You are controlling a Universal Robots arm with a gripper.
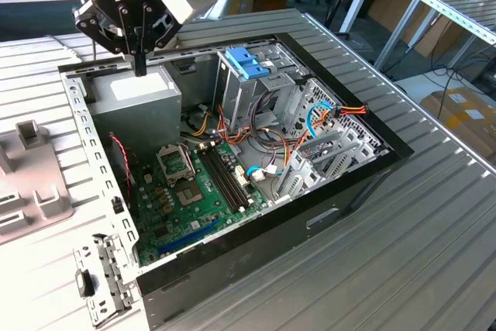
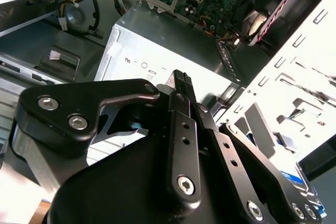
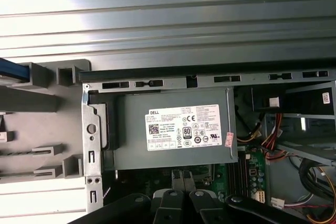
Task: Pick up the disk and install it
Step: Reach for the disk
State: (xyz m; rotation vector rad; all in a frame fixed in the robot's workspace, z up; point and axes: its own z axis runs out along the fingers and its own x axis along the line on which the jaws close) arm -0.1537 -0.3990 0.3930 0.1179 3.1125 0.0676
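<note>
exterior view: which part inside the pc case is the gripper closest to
The grey power-supply box with the white label: the gripper hangs just above it. The green motherboard and the blue-latched drive cage lie farther off.

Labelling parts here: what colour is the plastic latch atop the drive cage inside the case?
The plastic latch is light blue, clearest in the exterior view.

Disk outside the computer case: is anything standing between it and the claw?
The claw hangs over the power-supply box inside the case; the disk stands outside it. Only the case's side rail lies between them, and the claw seems higher.
</note>
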